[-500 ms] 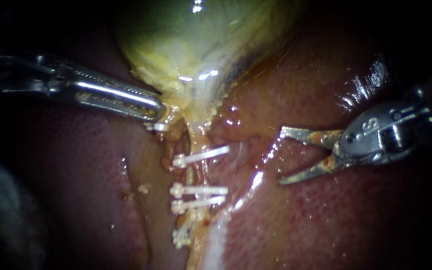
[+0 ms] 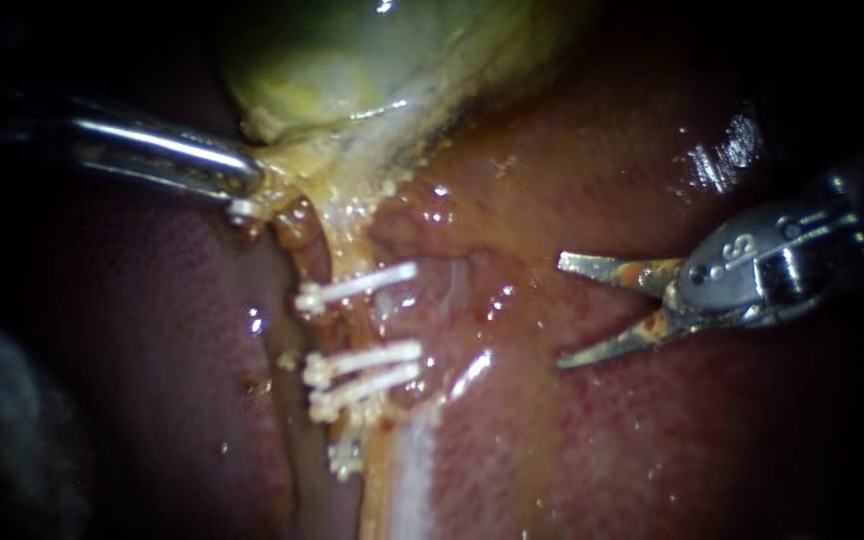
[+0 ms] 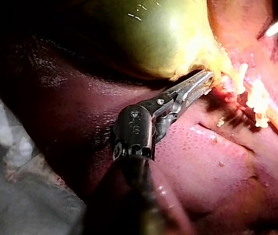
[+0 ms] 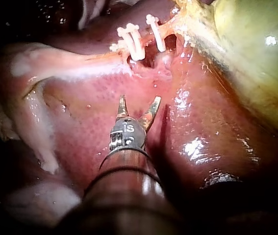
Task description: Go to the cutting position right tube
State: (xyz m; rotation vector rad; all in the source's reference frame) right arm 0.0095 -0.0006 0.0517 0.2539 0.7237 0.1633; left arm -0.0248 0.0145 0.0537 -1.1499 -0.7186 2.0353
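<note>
The liver fills most of the endoscope view and carries all the other structures. The gallbladder, yellow-green, lies at the liver's upper edge and narrows downward into a yellowish neck.

The left instrument has its jaws closed on the gallbladder's lower edge, where the neck begins; the left wrist view shows the jaws lying together with that tissue at their tip. The right instrument hangs over bare liver surface. Its two blades are spread wide and grip nothing, with their tips pointing toward the clips but well apart from them.

The clipped tube runs down from the gallbladder neck along the liver's central groove. Separate left and right tubes cannot be told apart here. One upper clip crosses it, and a lower pair of clips crosses it just below.
</note>
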